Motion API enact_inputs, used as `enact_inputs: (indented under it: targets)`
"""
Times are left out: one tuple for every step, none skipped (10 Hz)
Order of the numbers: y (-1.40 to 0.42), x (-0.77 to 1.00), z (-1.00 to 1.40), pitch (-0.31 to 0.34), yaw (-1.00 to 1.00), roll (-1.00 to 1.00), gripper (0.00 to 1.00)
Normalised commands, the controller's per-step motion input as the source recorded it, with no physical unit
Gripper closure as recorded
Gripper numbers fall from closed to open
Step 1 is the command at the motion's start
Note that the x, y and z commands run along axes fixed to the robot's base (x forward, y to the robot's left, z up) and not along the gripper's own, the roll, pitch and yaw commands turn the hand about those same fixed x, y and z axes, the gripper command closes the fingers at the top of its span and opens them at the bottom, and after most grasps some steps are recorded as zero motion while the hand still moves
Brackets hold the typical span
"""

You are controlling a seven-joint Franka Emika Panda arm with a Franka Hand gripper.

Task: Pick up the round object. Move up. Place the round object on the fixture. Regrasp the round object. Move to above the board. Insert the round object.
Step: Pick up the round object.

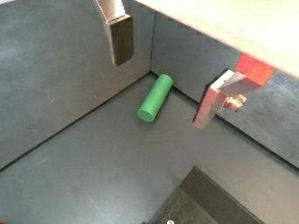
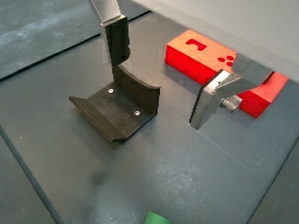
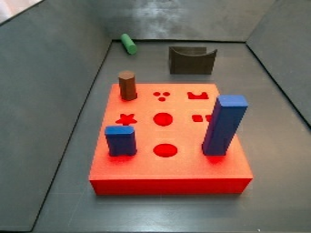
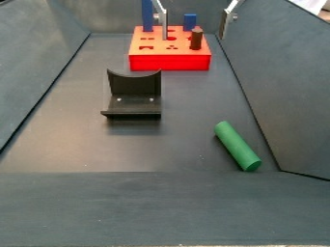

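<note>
Gripper (image 1: 163, 63) fingers apart, empty — green peg (image 4: 237, 145) beside fixture (image 4: 133, 95).

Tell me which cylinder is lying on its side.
The green peg, flat on the floor near the wall, apart from the board. The brown cylinder stands upright in the board. The open gripper hangs above the floor.

I see a dark grey floor (image 4: 77, 145) boxed in by plain grey walls (image 4: 277, 87), evenly lit, with soft reflections.

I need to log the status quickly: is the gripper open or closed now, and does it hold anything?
Gripper: open and empty, above the floor; the round object lies off to the side, untouched.
</note>
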Motion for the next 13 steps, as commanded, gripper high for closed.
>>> enact_inputs:
  targets:
    - [0.23, 0.00, -0.31, 0.000, 0.00, -0.18, 0.00]
    - [0.47, -0.21, -0.86, 0.051, 0.00, -0.04, 0.00]
    - [0.51, -0.18, -1.00, 0.010, 0.03, 0.00, 0.00]
    - [0.50, -0.06, -1.00, 0.000, 0.04, 0.00, 0.00]
    - [0.48, -0.01, -1.00, 0.000, 0.07, 0.00, 0.00]
    - [0.47, -0.16, -1.00, 0.000, 0.13, -0.06, 0.00]
    - [0.41, -0.23, -0.94, -0.006, 0.32, -0.08, 0.00]
    - [0.39, -0.49, -0.90, -0.059, 0.57, -0.05, 0.00]
    - [0.37, -0.47, -0.87, -0.057, 0.62, -0.06, 0.00]
    - [0.31, -0.41, -0.79, -0.057, 0.64, -0.11, 0.00]
    - [0.14, -0.41, -0.65, -0.167, 0.43, -0.12, 0.00]
    - [0.00, -0.10, -0.78, -0.164, 0.20, -0.06, 0.00]
    - [-0.03, 0.00, -0.89, -0.124, 0.06, -0.06, 0.00]
